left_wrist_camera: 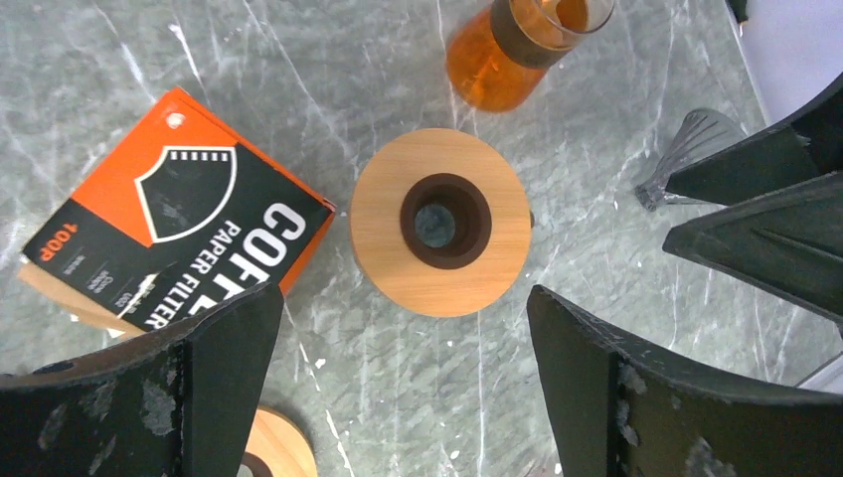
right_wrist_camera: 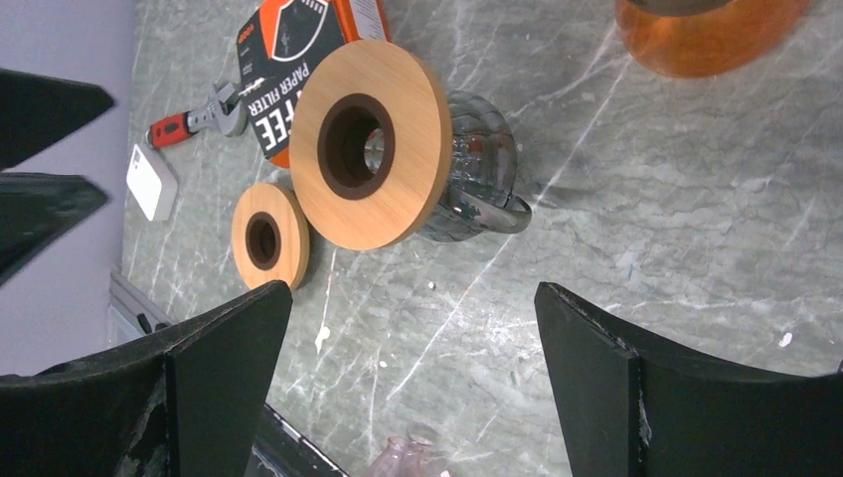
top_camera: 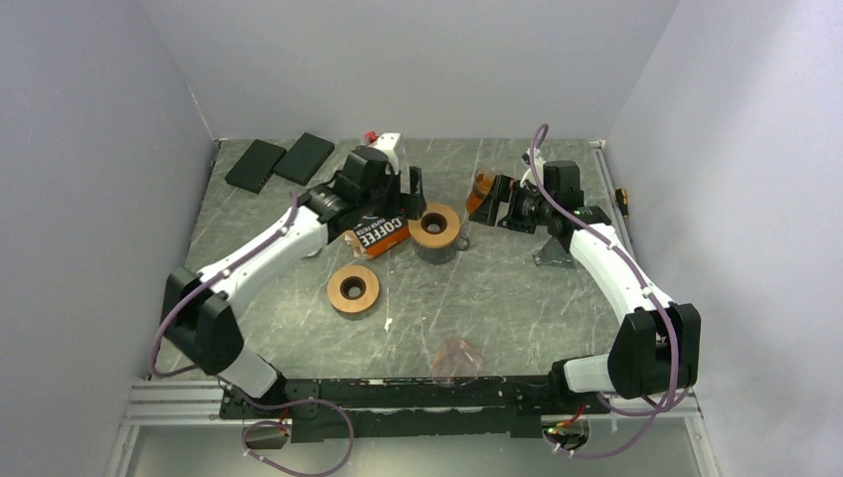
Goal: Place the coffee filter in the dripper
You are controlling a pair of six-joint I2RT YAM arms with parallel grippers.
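The dripper (top_camera: 434, 226) has a round wooden collar with a dark hole and stands on a clear glass body at mid table. It also shows in the left wrist view (left_wrist_camera: 440, 234) and the right wrist view (right_wrist_camera: 368, 144). The orange and black coffee filter pack (top_camera: 379, 235) lies flat just left of it, also in the left wrist view (left_wrist_camera: 189, 238). No loose filter shows. My left gripper (top_camera: 409, 186) (left_wrist_camera: 403, 293) is open and empty, above and behind the pack and dripper. My right gripper (top_camera: 494, 202) (right_wrist_camera: 413, 288) is open and empty, to the dripper's right.
A second wooden ring (top_camera: 354, 288) lies nearer the front left. An orange glass carafe (top_camera: 482, 184) stands behind the right gripper. A clear glass piece (top_camera: 457, 356) sits near the front edge. Two black pads (top_camera: 278, 161) lie at the back left. A red-handled wrench (right_wrist_camera: 194, 119) lies left of the pack.
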